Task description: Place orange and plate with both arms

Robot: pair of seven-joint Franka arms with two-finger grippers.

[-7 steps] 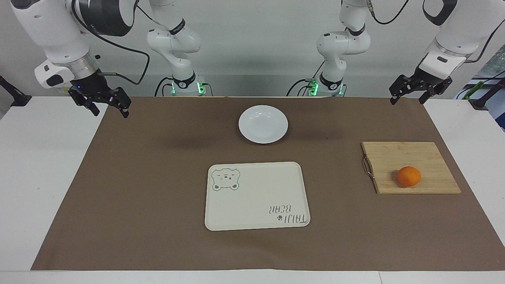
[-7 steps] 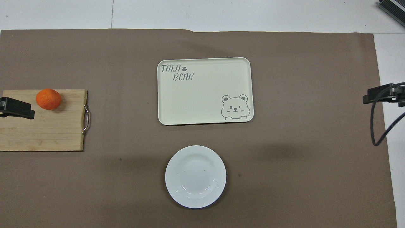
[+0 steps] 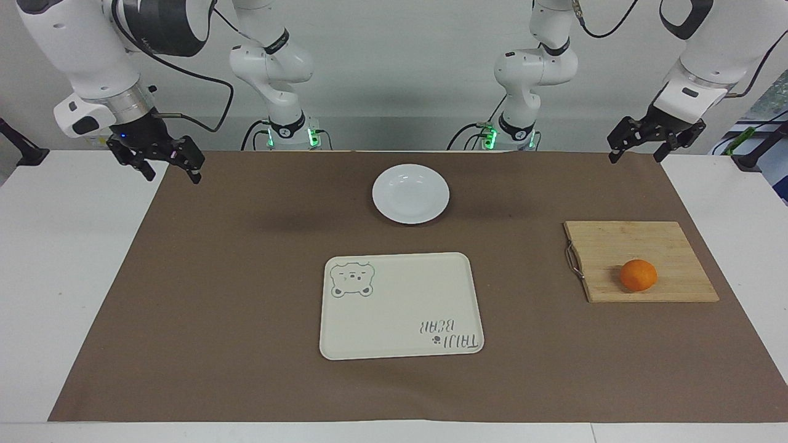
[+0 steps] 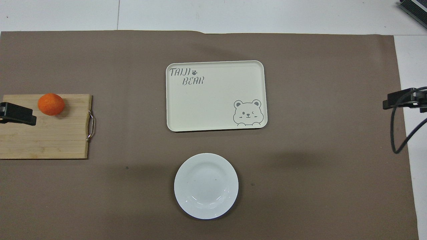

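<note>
I see the left gripper (image 3: pixel 637 151) raised at the facing view's upper right and the right gripper (image 3: pixel 165 169) at its upper left, both spread apart, empty. The orange (image 3: pixel 638 275) sits on the cutting board (image 3: pixel 640 246); the plate (image 3: pixel 410 194) lies top-centre above the tray (image 3: pixel 400 307), bare brown mat (image 3: pixel 234 277) around them.

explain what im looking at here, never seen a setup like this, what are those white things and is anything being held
The white things are two robot arms, each ending in a black two-finger gripper. One picture looks at them from across the table; the other looks down from above their end.

On the brown mat lie a white plate, a cream tray with a bear print, farther from the robots than the plate, and a wooden cutting board with an orange on it, toward the left arm's end.

Nothing is held. The left gripper and right gripper hang open and empty over the mat's left and right side edges, about midway along.
</note>
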